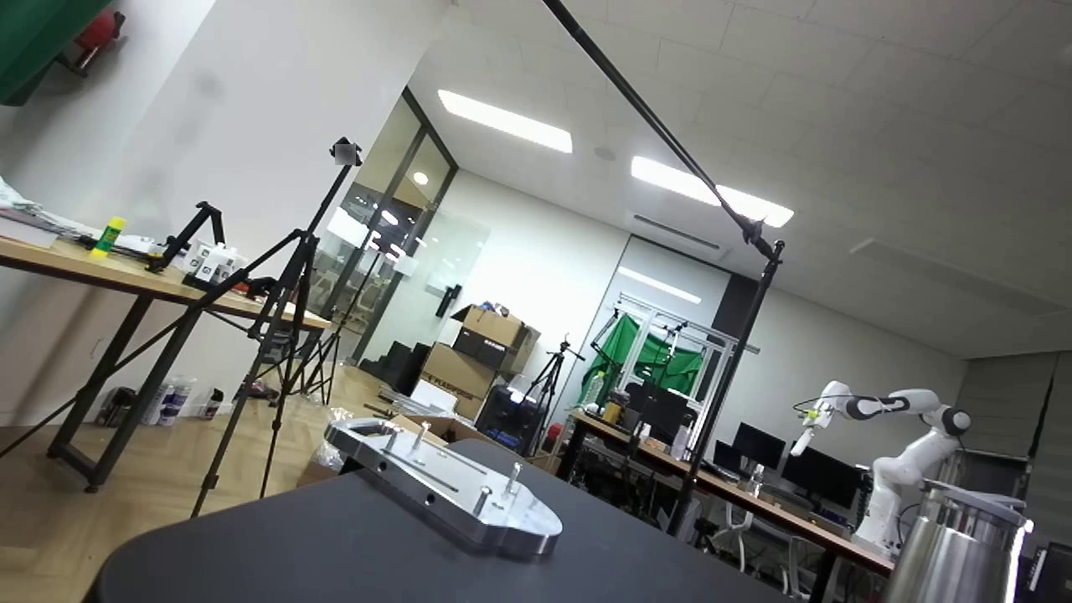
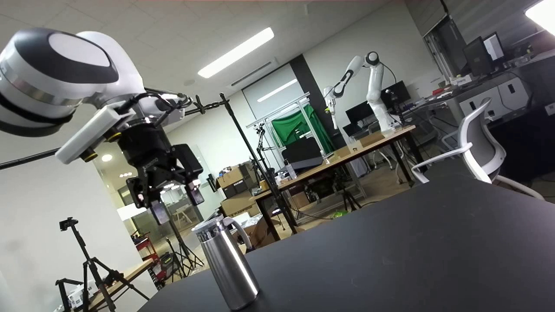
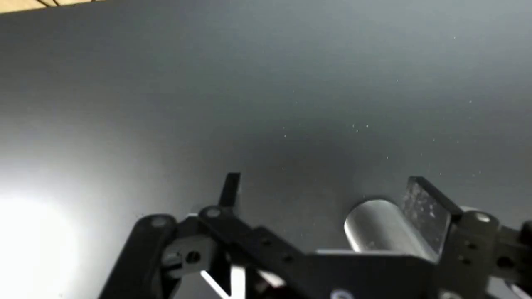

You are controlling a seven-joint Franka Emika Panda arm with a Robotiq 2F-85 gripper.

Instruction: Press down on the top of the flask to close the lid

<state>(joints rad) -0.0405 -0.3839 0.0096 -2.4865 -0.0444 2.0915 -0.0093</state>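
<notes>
The flask (image 2: 228, 266) is a silver-grey metal cylinder standing upright on the dark table, with a light grey handle (image 2: 241, 232) at its top. Its flat grey lid (image 2: 209, 224) sits on top; I cannot tell whether it is fully shut. In an exterior view the flask (image 1: 955, 557) and lid (image 1: 976, 497) show at the lower right corner. My gripper (image 2: 177, 203) is open and empty, above the flask and apart from it. In the wrist view the flask (image 3: 384, 228) shows behind my gripper (image 3: 326, 187), near the right finger; its top is hidden by the gripper body.
A metal plate with upright pegs (image 1: 452, 486) lies on the dark table (image 1: 352, 553). The table (image 2: 390, 251) extends right of the flask. A white chair (image 2: 470, 147) stands beyond its edge. A tripod (image 1: 293, 293) and another arm (image 1: 900, 469) stand farther back.
</notes>
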